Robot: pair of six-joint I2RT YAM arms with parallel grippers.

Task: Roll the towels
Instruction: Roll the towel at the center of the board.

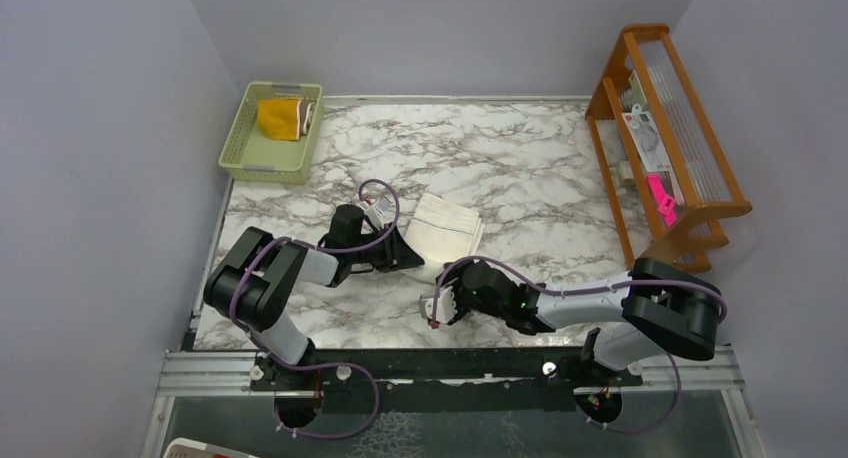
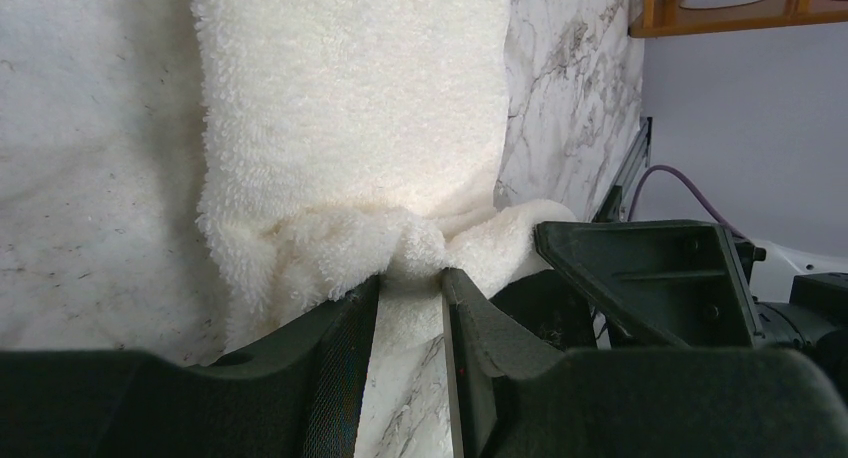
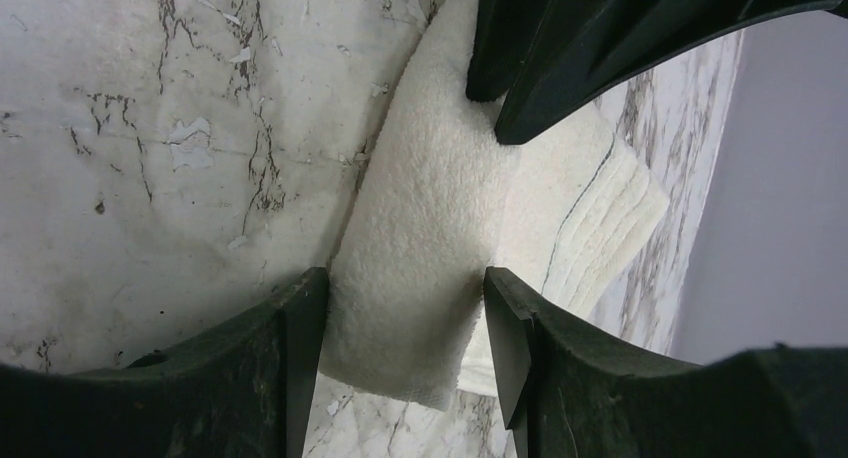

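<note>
The cream-white towel point(image 1: 448, 223) lies on the marble table point(image 1: 520, 158), its near end gathered into a thick fold point(image 3: 430, 228). My left gripper point(image 1: 400, 253) is shut on that bunched near edge point(image 2: 412, 278), and the rest of the towel point(image 2: 350, 98) stretches flat beyond it. My right gripper point(image 1: 436, 310) stands open just in front of the towel, with the folded strip showing between its fingers point(image 3: 405, 278) and a small gap at the right one. The brown towel with mustard-yellow backing point(image 1: 280, 118) sits rolled in the basket.
A light-green plastic basket point(image 1: 262, 156) stands at the back left corner of the table. A wooden rack point(image 1: 690, 218) holding small items stands along the right wall. Purple-grey walls close in the table on three sides.
</note>
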